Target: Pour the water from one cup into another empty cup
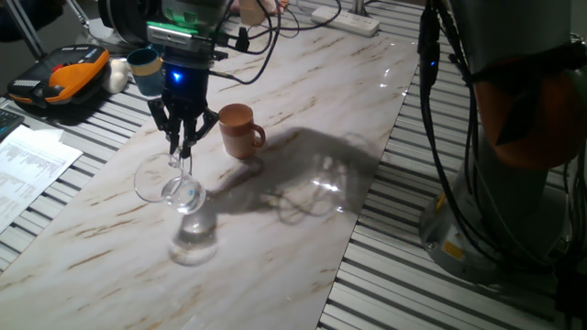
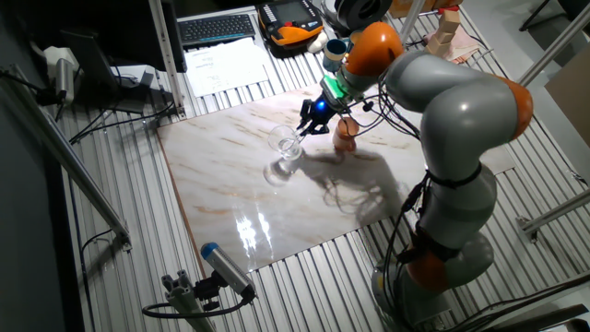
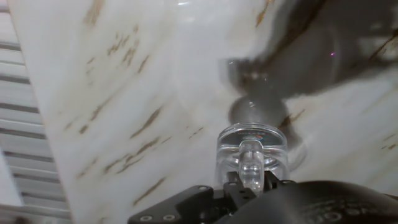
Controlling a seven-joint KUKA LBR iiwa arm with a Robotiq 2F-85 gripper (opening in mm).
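Glass mug: held clear of the marble tabletop and tipped well over, its mouth turned to about 9 o'clock in the one fixed view and its thick base to about 4 o'clock; in the hand view the base and the clear loop handle are seen just ahead of the fingers.
Water: cannot be told apart from the glass in any view.
Gripper: the fingers are closed on the handle of the glass mug, directly above its body.
Arm pose: the wrist is pointed down at the tabletop, a blue light being lit on it; in the other fixed view the grey and orange links are arched over from the base at about 4 o'clock.
Terracotta mug: stood upright on the tabletop at about 2 o'clock from the glass mug, near but apart from it, its handle turned to about 4 o'clock.
Shadow: cast across the marble at 3 o'clock from both mugs.
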